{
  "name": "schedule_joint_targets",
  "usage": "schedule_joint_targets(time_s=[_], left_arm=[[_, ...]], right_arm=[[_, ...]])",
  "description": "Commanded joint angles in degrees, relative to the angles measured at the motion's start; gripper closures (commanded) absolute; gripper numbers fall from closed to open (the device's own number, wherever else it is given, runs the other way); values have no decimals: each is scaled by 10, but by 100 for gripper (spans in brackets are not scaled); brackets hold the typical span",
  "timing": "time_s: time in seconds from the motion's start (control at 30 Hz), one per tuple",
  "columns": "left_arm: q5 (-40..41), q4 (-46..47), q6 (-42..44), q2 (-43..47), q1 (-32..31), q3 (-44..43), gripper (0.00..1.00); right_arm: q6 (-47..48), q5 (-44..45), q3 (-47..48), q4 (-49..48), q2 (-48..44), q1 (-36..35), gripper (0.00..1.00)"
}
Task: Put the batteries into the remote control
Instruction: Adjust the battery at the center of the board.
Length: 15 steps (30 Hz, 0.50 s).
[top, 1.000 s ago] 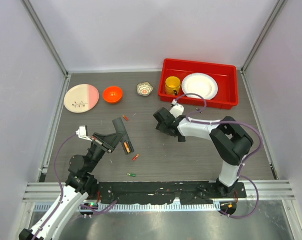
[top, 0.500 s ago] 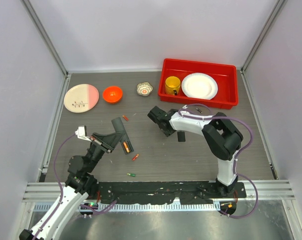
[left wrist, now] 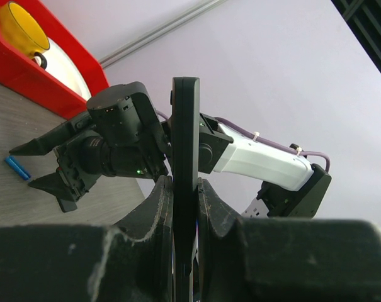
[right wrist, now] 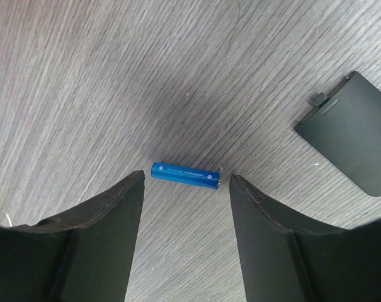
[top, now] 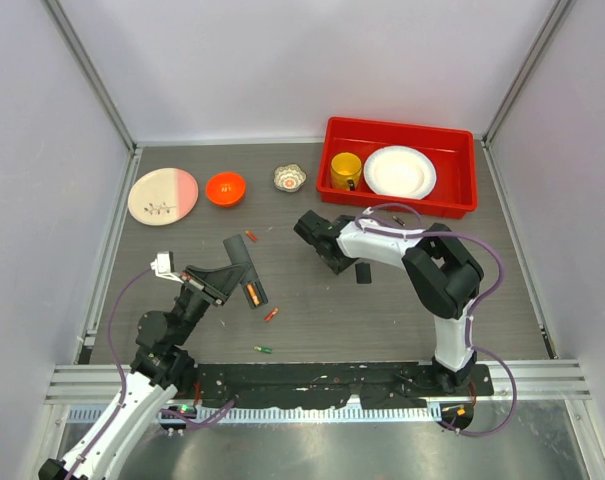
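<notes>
Right wrist: one little blue cylinder battery [right wrist: 185, 175] lies on the grey worktop [right wrist: 83, 75] between the tips of the wide-open right pincer [right wrist: 186, 176]; the left pincer [left wrist: 184, 182] is clamped on one slim black plastic remote [left wrist: 185, 132].

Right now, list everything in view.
remote control: one, black, gripped, near left
orange battery: one, inside remote
blue battery: one, table centre
red battery: at least one, beside remote
green battery: one, near edge
cover: one, black, centre
tray: one, red, far right
cup: one, yellow, in tray
white plate: one, in tray
bowl: one, orange, far left
pink-cream plate: one, far left
dish: one, patterned, far centre
left end effector: shut on remote
right end effector: open over blue battery
</notes>
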State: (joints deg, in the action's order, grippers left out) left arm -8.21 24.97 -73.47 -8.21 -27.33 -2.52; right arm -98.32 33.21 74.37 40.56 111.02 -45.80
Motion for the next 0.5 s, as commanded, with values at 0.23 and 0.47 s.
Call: schedule_joint_targets(time_s=[0.23,0.47], left_arm=[[-14,15,-4,5,2,54,100],[-20,13,-4,5,2,55,100]], right_arm=[[291,23,41,-2,-64,7,32],[741,-120,-60,-228,-133,53,34]])
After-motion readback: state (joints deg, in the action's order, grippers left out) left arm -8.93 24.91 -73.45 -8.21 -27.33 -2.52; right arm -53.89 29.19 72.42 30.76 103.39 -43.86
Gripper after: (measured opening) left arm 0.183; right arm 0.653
